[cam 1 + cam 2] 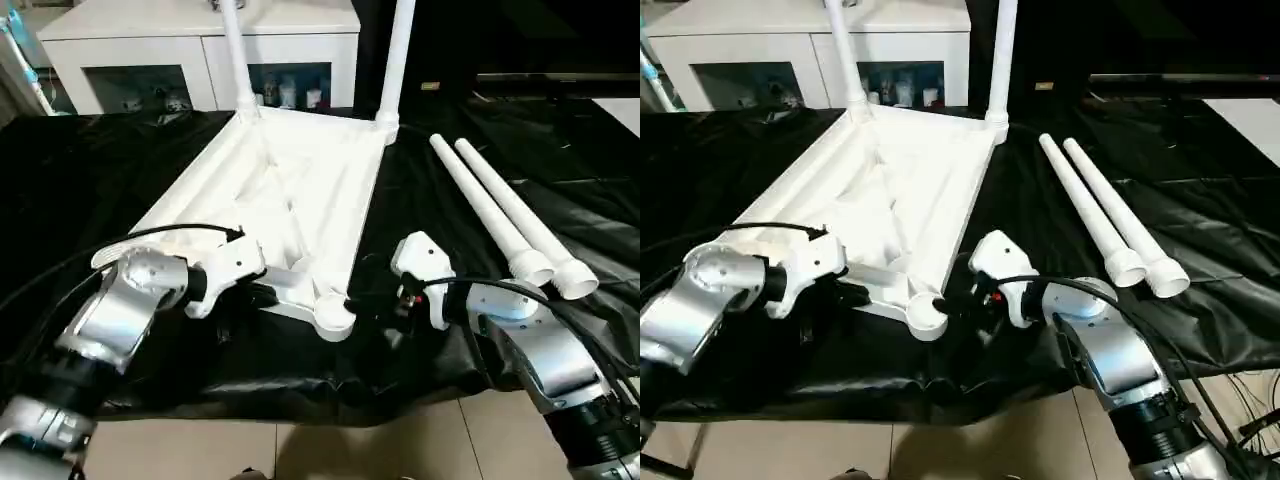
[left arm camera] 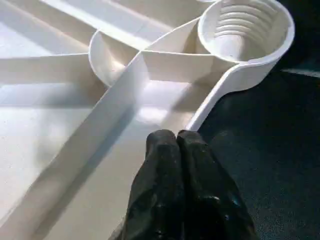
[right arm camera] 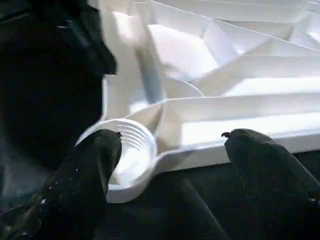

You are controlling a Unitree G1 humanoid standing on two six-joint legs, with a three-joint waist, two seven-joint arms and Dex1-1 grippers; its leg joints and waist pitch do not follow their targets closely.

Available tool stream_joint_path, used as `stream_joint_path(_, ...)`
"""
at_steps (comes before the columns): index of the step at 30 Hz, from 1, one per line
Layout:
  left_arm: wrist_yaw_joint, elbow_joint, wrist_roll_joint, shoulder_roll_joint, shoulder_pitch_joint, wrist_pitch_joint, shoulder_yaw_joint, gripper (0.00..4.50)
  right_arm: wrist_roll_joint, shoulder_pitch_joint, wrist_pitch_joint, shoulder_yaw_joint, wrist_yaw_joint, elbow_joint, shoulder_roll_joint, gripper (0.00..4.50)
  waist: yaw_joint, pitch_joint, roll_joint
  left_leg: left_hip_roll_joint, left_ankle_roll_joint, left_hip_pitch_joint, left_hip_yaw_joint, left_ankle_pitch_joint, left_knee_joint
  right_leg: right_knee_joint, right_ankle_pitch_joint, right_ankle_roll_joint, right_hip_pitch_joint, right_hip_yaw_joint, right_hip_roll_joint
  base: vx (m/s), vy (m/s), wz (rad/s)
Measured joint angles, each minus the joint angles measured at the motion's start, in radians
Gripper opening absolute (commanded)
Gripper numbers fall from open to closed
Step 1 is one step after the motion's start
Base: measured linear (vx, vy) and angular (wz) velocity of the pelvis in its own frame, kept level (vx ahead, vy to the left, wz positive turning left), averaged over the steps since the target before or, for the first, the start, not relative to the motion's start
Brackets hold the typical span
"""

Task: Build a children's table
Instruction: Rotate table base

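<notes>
The white table top (image 1: 290, 190) lies upside down on the black-covered work table (image 1: 90, 170). Two white legs (image 1: 235, 60) (image 1: 397, 60) stand upright in its far corner sockets. Two loose legs (image 1: 485, 210) (image 1: 525, 215) lie side by side to the right. My left gripper (image 2: 176, 140) is shut with nothing between its fingers, its tips at the top's near rim, a little left of the near right corner socket (image 2: 245, 30). My right gripper (image 3: 172, 137) is open, with one finger on each side of that empty threaded socket (image 3: 127, 150) and the rim beside it.
A white glass-door cabinet (image 1: 200, 50) stands behind the work table. The table's near edge drops to a tiled floor (image 1: 300, 450). Black cables run along both silver forearms.
</notes>
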Motion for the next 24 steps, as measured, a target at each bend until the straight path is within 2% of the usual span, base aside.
stream_joint_path(6, 0.046, -0.005, 0.025, -0.011, 0.027, -0.133, -0.001, 0.03, 0.000, 0.000, -0.001, -0.002, -0.004, 0.000, 0.000, 3.89, 0.001, 0.000, 0.000, 0.000, 0.000, -0.001, -0.001, 0.000, -0.001, 0.000, 0.000, 0.001, 0.000, 0.000, 0.000, 0.000, 0.000, 0.00)
stream_joint_path(12, 0.007, 0.014, 0.010, -0.008, -0.044, -0.176, -0.001, 0.66, 0.003, -0.001, -0.004, -0.001, -0.001, 0.000, 0.005, 3.89, 0.003, 0.000, 0.000, 0.000, 0.000, -0.002, -0.001, 0.000, 0.000, -0.001, 0.000, 0.000, 0.000, 0.000, 0.000, 0.000, 0.000, 0.00)
stream_joint_path(18, -0.118, 0.151, 0.027, 0.036, -0.113, -0.208, -0.050, 1.11, 0.024, 0.002, -0.003, 0.001, 0.053, -0.027, -0.022, 3.89, 0.000, 0.000, 0.002, 0.000, 0.000, -0.002, -0.001, 0.000, -0.001, -0.001, 0.000, 0.001, 0.000, 0.000, 0.000, 0.000, 0.000, 0.00)
stream_joint_path(21, -0.138, 0.221, 0.053, 0.040, -0.155, -0.248, -0.067, 1.25, 0.026, 0.007, -0.002, 0.003, 0.064, -0.043, -0.023, 3.89, 0.002, 0.000, 0.002, 0.000, 0.000, -0.003, -0.001, 0.000, 0.000, -0.002, 0.000, 0.001, 0.000, 0.000, 0.000, 0.000, 0.000, 0.00)
stream_joint_path(22, -0.142, 0.238, 0.057, 0.040, -0.166, -0.257, -0.073, 1.47, 0.027, 0.007, -0.002, 0.005, 0.065, -0.045, -0.023, 3.89, 0.003, 0.000, 0.002, 0.000, 0.000, -0.003, -0.001, 0.000, 0.000, -0.002, 0.000, 0.001, 0.000, 0.000, 0.000, 0.000, 0.000, 0.00)
stream_joint_path(24, -0.151, 0.276, 0.071, 0.036, -0.193, -0.281, -0.086, 1.57, 0.027, 0.007, -0.002, 0.006, 0.067, -0.045, -0.022, 3.89, 0.003, 0.000, 0.002, 0.000, 0.000, -0.003, 0.000, 0.000, 0.000, -0.002, 0.000, 0.001, 0.000, 0.000, 0.000, 0.000, 0.000, 0.00)
